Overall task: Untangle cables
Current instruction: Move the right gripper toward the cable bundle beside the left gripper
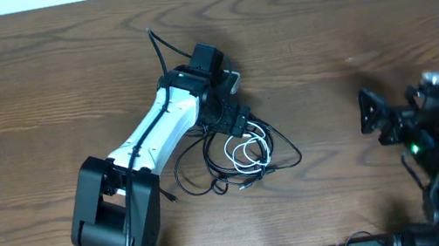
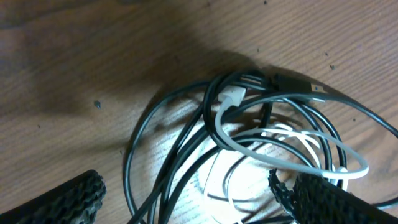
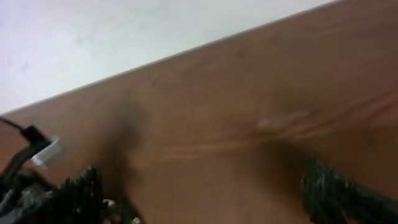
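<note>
Cables: one heap of cables (image 1: pixel 237 151) lay on the counter (image 1: pixel 36 81), near its middle and a little toward the front edge
State of the tangle: the black loops (image 2: pixel 143 143) crossed over and under each other, and the white cable (image 1: pixel 248 151) was coiled inside them; no cord lay apart from the others
Plug ends: one black plug (image 2: pixel 295 84) stuck out at the upper side of the heap, but its cord ran back into the loops
Left pincer (image 1: pixel 240 122): spread wide, holding nothing, hanging just above the upper part of the heap
Right pincer (image 1: pixel 373 114): also spread and empty, well apart from the heap, at the right side of the counter
Done: in my judgement, nothing visible yet
Left to do: nearly the whole task; each cable had to be drawn out and laid separately
Not clear: how many black cords there were, I could not count them
</note>
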Robot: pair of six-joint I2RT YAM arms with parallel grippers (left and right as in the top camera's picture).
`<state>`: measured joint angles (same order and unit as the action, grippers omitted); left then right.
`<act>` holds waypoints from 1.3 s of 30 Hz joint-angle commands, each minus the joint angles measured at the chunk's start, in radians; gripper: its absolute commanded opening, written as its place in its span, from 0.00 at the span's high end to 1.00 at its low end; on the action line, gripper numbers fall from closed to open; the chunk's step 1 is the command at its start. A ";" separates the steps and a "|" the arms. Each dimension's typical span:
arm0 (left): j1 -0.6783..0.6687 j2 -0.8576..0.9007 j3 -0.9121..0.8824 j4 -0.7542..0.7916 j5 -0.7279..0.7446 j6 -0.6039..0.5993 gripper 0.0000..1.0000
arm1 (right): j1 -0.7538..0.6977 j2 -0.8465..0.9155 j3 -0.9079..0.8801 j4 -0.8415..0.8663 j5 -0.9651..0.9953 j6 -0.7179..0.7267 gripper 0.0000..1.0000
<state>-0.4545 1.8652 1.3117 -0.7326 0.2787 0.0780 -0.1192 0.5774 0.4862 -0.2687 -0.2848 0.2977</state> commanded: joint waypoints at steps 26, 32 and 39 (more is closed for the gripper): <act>-0.003 0.018 0.014 -0.010 -0.010 -0.005 0.02 | 0.010 0.605 0.368 -0.195 -0.440 0.129 0.01; -0.003 0.018 0.014 -0.017 -0.010 -0.005 0.02 | 0.032 0.645 0.367 -0.225 -0.440 0.143 0.01; -0.003 0.018 0.014 -0.048 -0.010 0.033 0.02 | 0.160 0.705 0.367 -0.227 -0.395 0.146 0.03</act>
<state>-0.4545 1.8687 1.3117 -0.7643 0.2787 0.0830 -0.0170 1.2575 0.8341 -0.4911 -0.7055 0.4305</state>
